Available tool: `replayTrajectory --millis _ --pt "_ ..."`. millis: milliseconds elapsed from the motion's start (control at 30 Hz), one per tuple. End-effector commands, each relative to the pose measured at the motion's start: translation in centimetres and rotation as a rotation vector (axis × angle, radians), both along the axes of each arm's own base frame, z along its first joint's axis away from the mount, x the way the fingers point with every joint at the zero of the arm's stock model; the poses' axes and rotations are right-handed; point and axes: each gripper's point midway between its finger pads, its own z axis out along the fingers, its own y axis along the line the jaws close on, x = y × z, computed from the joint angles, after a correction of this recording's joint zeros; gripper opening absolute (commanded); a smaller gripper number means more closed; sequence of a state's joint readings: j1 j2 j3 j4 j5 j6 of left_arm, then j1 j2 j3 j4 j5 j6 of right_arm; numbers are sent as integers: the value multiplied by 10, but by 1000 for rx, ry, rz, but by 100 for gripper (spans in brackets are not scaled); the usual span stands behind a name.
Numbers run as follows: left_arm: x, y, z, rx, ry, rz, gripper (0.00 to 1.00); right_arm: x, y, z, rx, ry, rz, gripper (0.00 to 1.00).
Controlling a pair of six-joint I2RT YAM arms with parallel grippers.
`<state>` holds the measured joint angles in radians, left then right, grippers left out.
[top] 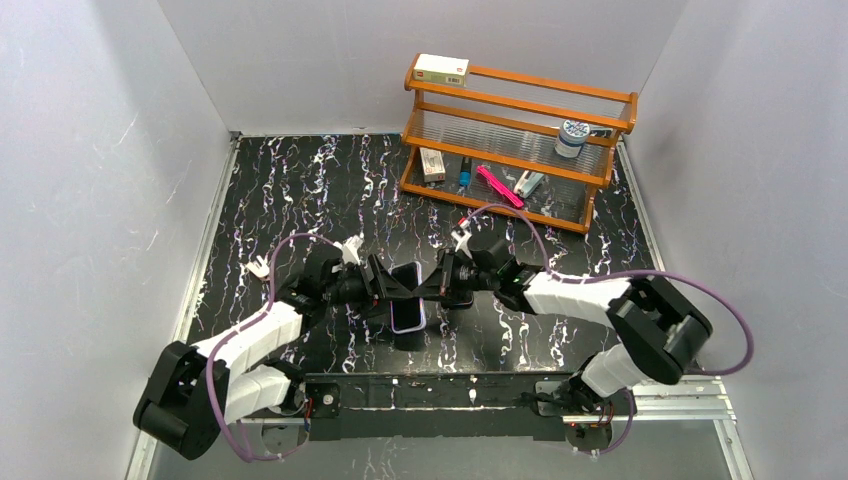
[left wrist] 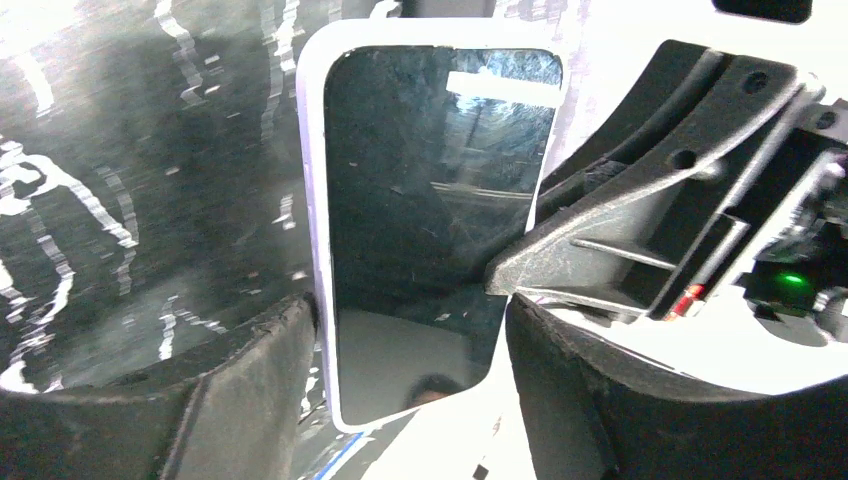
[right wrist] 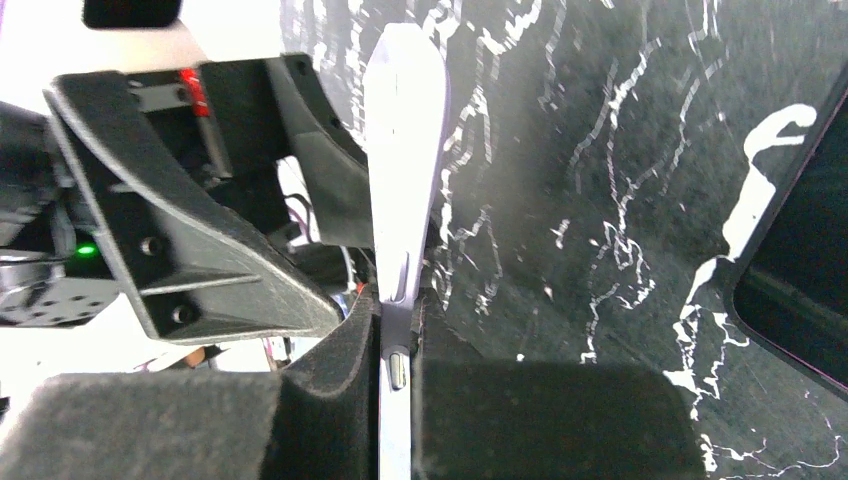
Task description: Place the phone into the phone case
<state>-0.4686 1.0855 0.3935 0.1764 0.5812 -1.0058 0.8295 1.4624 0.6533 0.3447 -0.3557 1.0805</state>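
Currently, item one: the phone case (left wrist: 312, 200), pale lavender, is held in the air above the middle of the table (top: 300, 190), between your two grippers. Its rim is showing along the left, top and bottom of the phone (left wrist: 430, 210), whose black glass is facing your left wrist camera. The phone is lying inside the case.

Item two: your right gripper (right wrist: 398, 345) is clamping the case edge-on. Both fingers are pressing flat on the thin lavender wall, with a small side button showing right at the pinch. From the left wrist view, one of its fingertips is touching the phone's right edge.

Item three: your left gripper (left wrist: 410, 370) is standing with its jaws spread, one finger at each side of the phone's lower end, close against the case. You cannot tell whether they are gripping it or merely flanking it.

Item four: a second black phone (right wrist: 800, 270) is lying flat on the table just beside the right gripper.

Item five: a wooden rack (top: 520, 150) is standing at the far right of the table. It is carrying a small box (top: 441, 68) on top, and a jar (top: 572, 137) and a pink pen-like item (top: 498, 186) on the shelves below.
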Motion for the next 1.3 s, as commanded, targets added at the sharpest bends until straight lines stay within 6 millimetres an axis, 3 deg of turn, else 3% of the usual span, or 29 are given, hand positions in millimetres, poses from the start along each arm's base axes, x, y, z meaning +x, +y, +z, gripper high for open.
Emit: replayTrajectory --millis 0,267,467,633,767,933,1033,1167,1267 --pt "4 -17 53 -198 -35 -15 70 17 -4 65 145 -155 -33 1" --pt "10 -26 112 -384 -127 -26 66 12 -22 120 309 -234 -53 1" --pt "14 -26 147 -467 -197 -11 55 -3 -20 137 412 -234 33 1" --pt "14 -26 159 -499 -207 -9 25 -5 -20 140 423 -238 47 5" --pt "14 -26 169 -529 -226 0 9 -9 -20 138 416 -232 63 21" --pt "15 -26 180 -550 -266 -12 0 -19 -23 131 412 -202 102 50" --pt "16 -26 185 -550 -295 -16 0 -27 -24 127 417 -178 137 60" --pt "18 -26 187 -546 -327 -10 0 -37 -25 126 446 -146 176 63" --pt "20 -26 185 -537 -339 -6 0 -39 -27 123 450 -136 177 57"
